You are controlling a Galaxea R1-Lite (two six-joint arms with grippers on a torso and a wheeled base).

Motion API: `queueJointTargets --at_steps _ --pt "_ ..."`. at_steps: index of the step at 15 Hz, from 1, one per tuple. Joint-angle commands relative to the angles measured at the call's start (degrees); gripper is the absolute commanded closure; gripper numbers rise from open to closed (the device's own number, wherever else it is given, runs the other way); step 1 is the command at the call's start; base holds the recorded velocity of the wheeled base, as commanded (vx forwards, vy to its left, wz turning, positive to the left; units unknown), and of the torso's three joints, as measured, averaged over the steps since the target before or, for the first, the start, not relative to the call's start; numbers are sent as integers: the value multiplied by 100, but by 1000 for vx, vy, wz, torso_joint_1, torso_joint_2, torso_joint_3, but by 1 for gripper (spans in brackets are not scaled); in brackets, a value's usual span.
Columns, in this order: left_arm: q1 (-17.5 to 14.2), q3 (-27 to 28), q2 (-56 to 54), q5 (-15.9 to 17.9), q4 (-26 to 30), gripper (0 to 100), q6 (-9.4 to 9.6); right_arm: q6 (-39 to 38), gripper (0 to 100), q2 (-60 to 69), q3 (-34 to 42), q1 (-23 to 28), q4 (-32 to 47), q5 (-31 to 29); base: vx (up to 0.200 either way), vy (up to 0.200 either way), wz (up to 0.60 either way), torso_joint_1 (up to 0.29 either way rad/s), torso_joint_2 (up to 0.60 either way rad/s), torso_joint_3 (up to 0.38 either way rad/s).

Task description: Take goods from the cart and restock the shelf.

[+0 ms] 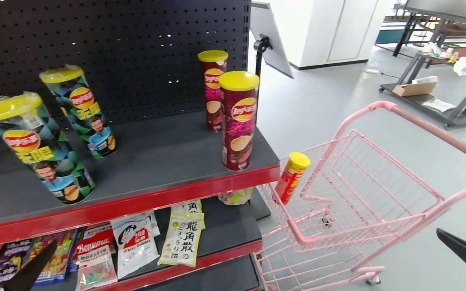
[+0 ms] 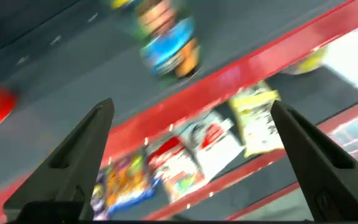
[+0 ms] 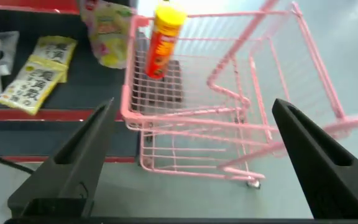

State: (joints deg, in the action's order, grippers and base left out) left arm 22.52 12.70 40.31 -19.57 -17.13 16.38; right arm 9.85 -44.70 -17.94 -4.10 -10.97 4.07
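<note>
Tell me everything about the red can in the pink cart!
The can is a tall red tube with a yellow lid, which is on, and a picture on its side. It looks like cardboard with a plastic cap. It stands tilted in the cart basket, in the corner next to the shelf, and seems to lean on the pink wire wall.
</note>
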Motion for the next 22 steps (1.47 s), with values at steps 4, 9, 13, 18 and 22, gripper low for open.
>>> queueJointTargets --at_steps 4,9,13,18,22 --pt "-2 -75 -50 -3 8 0 -4 -18 0 -74 10 5 16 -12 0 0 0 0 0 0" --pt "7 -295 -498 5 69 0 -4 -18 0 -276 10 128 -1 -3 0 0 0 -72 198 120" --pt "-2 -295 -894 5 474 0 -4 -1 0 -434 1 120 -19 6 0 0 0 -159 427 264" --pt "-2 -286 -1210 -3 781 0 -4 -1 0 -830 1 128 -19 6 0 0 0 -177 544 363" --pt "-2 -268 -1193 -3 781 0 -4 -150 0 -2148 -482 137 -546 41 0 0 0 -86 304 206"
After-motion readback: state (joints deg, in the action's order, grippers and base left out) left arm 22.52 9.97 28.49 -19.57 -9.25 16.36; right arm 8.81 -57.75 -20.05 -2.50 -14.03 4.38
